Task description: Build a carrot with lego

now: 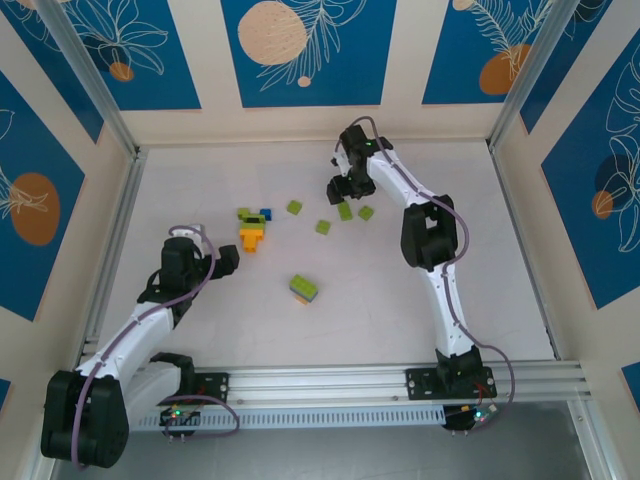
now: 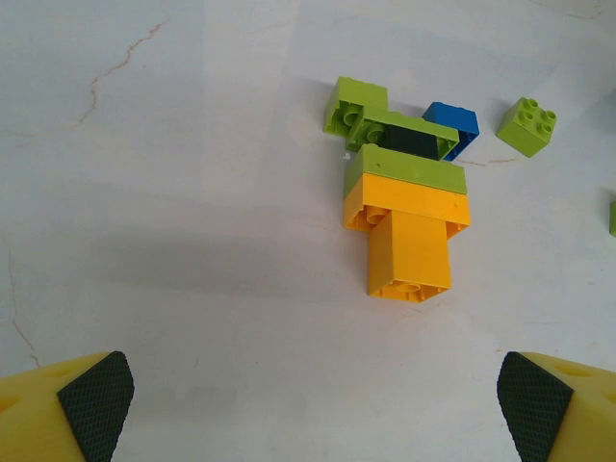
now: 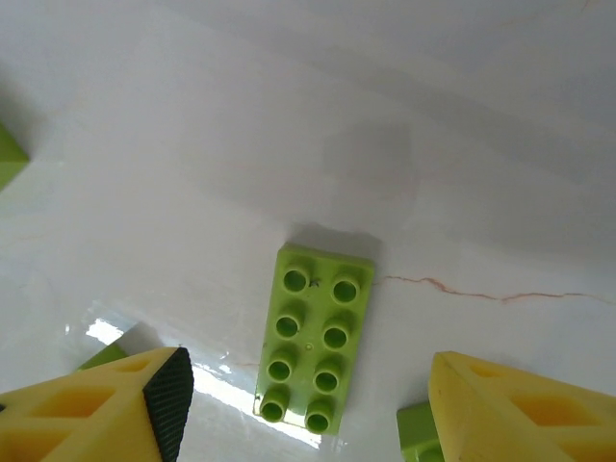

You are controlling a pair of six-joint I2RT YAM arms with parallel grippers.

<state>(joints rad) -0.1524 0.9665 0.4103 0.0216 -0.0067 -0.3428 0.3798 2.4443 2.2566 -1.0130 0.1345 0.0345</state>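
Observation:
A partly built lego carrot [image 2: 409, 241] lies flat on the table: an orange body, a lime green layer [image 2: 404, 171] above it, then more green, a black piece and a blue brick [image 2: 452, 120] at its top. In the top view the carrot [image 1: 253, 232] is just right of my left gripper [image 1: 225, 262]. The left gripper [image 2: 313, 404] is open and holds nothing, and the carrot lies ahead of it. My right gripper [image 3: 308, 399] is open, with its fingers either side of a lime green eight-stud brick [image 3: 313, 351] that lies flat, untouched.
Loose lime green bricks [image 1: 294, 207] [image 1: 323, 227] [image 1: 366, 212] lie around the green eight-stud brick [image 1: 345, 210]. A small stack of green, blue and orange bricks [image 1: 305, 289] sits nearer the front. A small green brick [image 3: 419, 438] rests by the right finger. Blue and cream walls ring the table.

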